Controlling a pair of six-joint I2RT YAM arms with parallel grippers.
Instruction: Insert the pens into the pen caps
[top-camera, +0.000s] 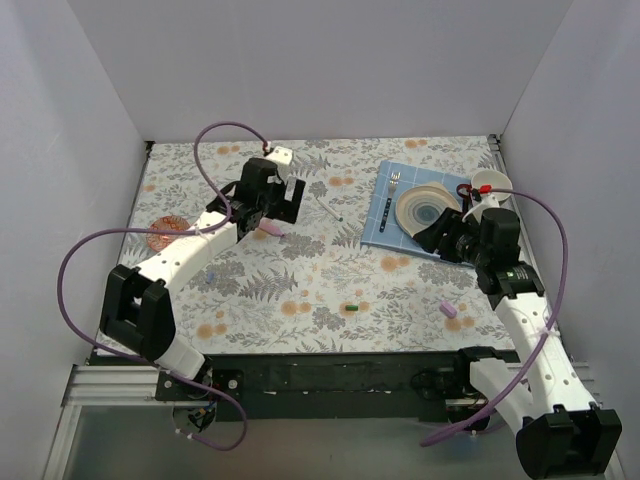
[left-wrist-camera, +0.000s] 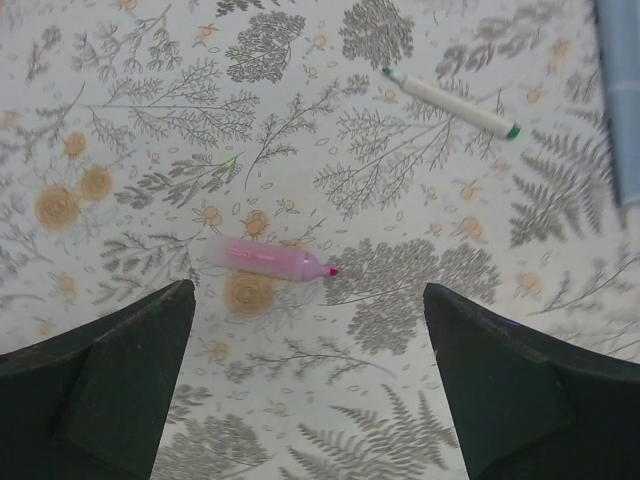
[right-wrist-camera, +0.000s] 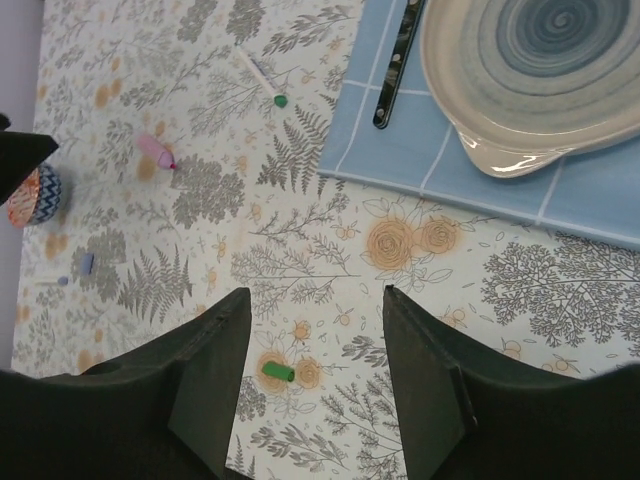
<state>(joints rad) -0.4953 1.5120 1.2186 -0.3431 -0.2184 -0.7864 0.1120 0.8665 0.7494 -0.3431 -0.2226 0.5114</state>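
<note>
Nothing is capped yet: the pink pen (left-wrist-camera: 270, 262) lies well left of the blue placemat (top-camera: 385, 222), the whitish pen (left-wrist-camera: 452, 105) between it and the placemat, the green cap (right-wrist-camera: 277, 373) and lilac cap (top-camera: 449, 310) loose on the placemat's near side. Our left gripper (left-wrist-camera: 308, 300) hangs spread wide over the pink pen, our right gripper (right-wrist-camera: 315, 300) apart and empty by the plate, so we judge every pickup and insertion remains.

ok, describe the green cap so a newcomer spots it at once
Start at the blue placemat, far right on the floral tablecloth, then come to the middle near the front edge. The green cap lies there alone: a stubby capsule, green, unlike the lilac cap to its right.
</note>
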